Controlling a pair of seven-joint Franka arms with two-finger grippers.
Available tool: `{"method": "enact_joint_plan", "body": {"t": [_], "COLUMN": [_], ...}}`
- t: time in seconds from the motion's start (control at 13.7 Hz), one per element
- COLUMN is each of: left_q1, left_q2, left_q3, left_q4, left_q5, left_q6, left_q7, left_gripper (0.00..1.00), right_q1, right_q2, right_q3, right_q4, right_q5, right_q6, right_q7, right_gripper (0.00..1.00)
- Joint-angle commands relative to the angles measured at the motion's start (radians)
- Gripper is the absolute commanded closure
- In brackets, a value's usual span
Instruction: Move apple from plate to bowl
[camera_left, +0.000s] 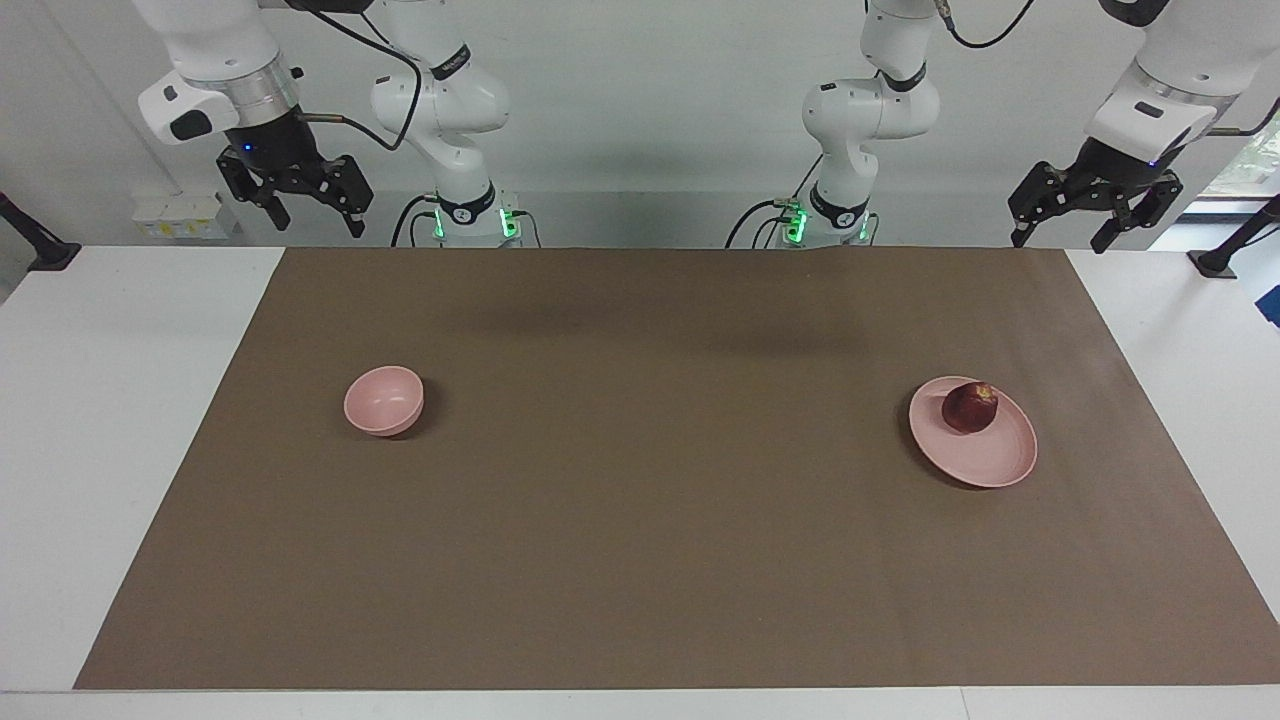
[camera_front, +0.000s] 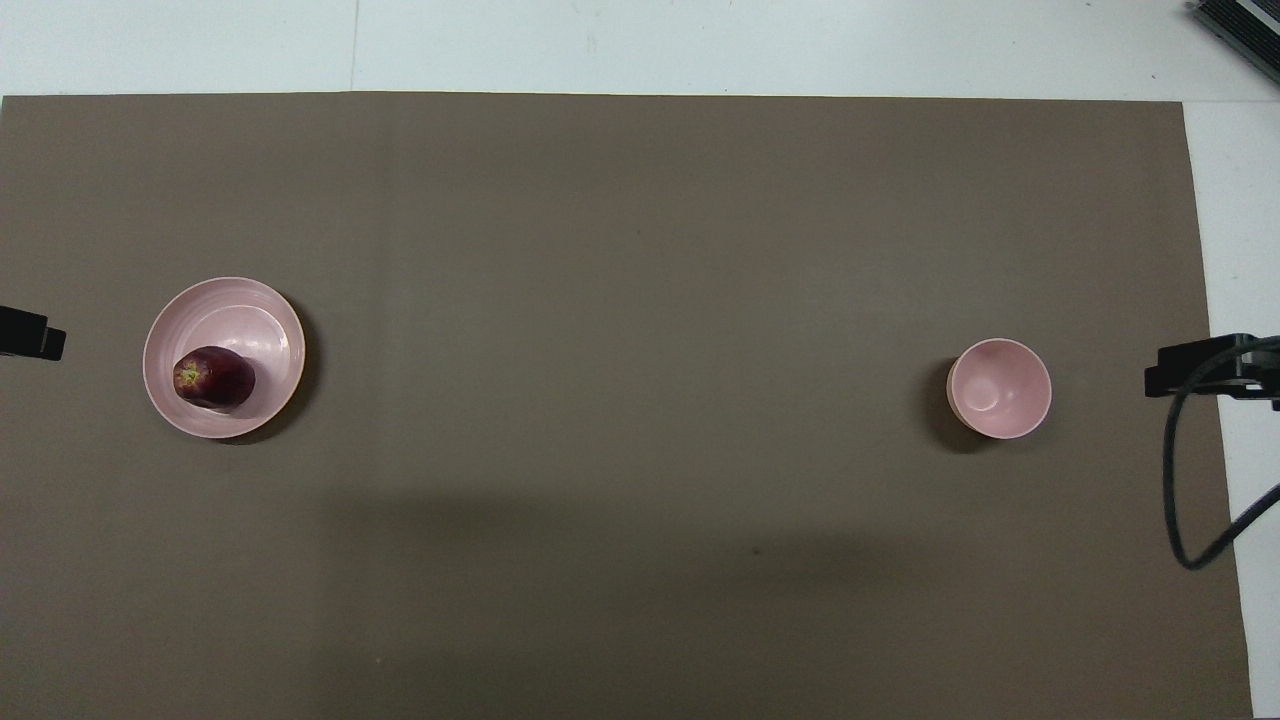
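We see a brown mat (camera_left: 660, 520) covering most of the white table (camera_left: 120, 420), and on it, toward the left arm's end, the pale pink plate (camera_left: 985, 462) lying flat. The apple (camera_left: 969, 407) sits on the plate, on the part of it nearer the robots, touching its surface; it looks slightly longer than it is tall, its long axis running along the table's length, with its yellowish stem patch turned outward toward the left arm's end. The small deep bowl (camera_left: 384, 400) stands upright, well apart from the plate, toward the right arm's end. The left gripper (camera_left: 1092, 222) hangs raised over the table's edge, fingers spread wide, holding nothing. The right gripper (camera_left: 297, 205) waits likewise, jaws spread and touching nothing.
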Motion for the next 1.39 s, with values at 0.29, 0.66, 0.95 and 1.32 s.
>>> {"method": "enact_joint_plan", "body": {"t": [0.29,0.66,0.95,1.32], "left_q1": [-0.001,0.008,0.013,0.011], "left_q2": [-0.022,-0.022,-0.022,-0.027], "left_q3": [-0.005,-0.005,-0.004,-0.007], "left_q4": [-0.014,-0.014,-0.016,-0.065], "left_q5": [-0.005,-0.005,-0.005,-0.006], "left_q6": [-0.01,-0.021,-0.022,0.06], "left_q7": [-0.002,-0.002,-0.005,0.006], "left_gripper": [0.0,0.0,0.0,0.0], "right_q1": [-0.002,-0.002,-0.002,-0.001], "right_q2": [-0.015,-0.016,-0.022,-0.024], "right_q3": [0.009,0.014,0.017,0.018], "right_q4": [-0.038,-0.044,-0.059,-0.059], "right_q5": [0.007,0.024,0.042,0.056], "right_q6": [0.042,0.039,0.043,0.04], "right_q7": [-0.007,-0.009,-0.007,-0.006], "right_gripper": [0.0,0.0,0.0,0.0]}}
